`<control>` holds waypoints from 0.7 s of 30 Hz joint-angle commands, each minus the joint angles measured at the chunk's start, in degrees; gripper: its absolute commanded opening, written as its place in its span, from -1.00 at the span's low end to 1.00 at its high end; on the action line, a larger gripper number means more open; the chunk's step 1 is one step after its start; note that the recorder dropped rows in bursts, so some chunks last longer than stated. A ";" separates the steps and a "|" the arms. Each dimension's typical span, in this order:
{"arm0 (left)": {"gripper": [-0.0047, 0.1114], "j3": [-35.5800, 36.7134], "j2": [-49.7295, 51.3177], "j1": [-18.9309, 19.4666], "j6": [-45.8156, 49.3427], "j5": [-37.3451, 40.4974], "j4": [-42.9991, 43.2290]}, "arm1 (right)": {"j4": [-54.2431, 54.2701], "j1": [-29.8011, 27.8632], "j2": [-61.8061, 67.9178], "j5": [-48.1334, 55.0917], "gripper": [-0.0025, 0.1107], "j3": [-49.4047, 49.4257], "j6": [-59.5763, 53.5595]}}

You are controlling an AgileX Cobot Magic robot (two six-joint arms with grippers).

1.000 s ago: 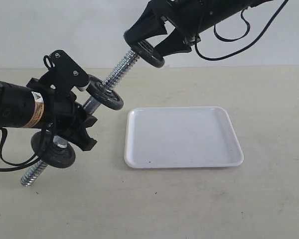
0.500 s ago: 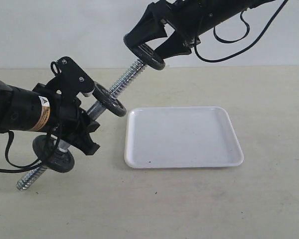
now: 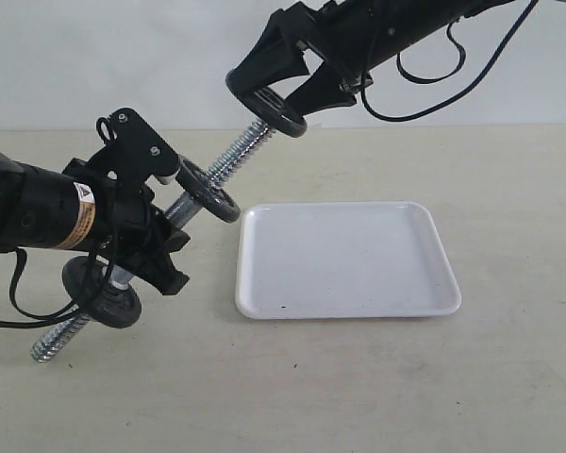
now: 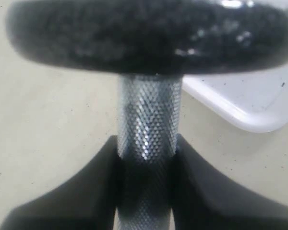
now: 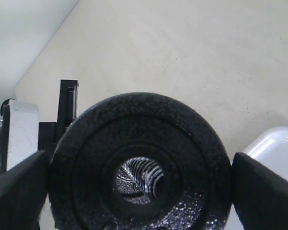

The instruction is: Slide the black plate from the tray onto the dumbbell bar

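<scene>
My left gripper is shut on the knurled middle of the chrome dumbbell bar, which slants up to the right above the table. Two black plates ride on the bar, one above the grip and one below it. My right gripper holds another black plate by its rim at the bar's upper threaded end. In the right wrist view the threaded end shows inside that plate's hole. The left wrist view shows the knurled bar between the jaws. The white tray lies on the table.
A beige tabletop spreads around the tray, with a white wall behind it. Black cables hang from the right arm above the tray's far side. The bar's lower threaded end hangs close to the table.
The left arm shifted, carrying the bar a little lower. The right gripper followed with its plate, moving slightly left along the bar's upper end.
</scene>
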 commanded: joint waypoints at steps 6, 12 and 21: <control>-0.84 -2.82 -4.18 -0.02 -0.65 1.56 -0.65 | 2.02 -0.03 -1.52 0.31 -0.96 -0.71 -0.41; -0.84 -2.82 -5.17 -0.02 -0.65 -0.26 -0.65 | 2.03 -0.03 -1.52 0.31 -0.96 -0.71 -0.41; -0.84 -3.04 -5.17 -0.02 -0.65 -1.57 -0.65 | 2.03 -0.03 -1.52 0.31 -0.96 -0.71 -0.90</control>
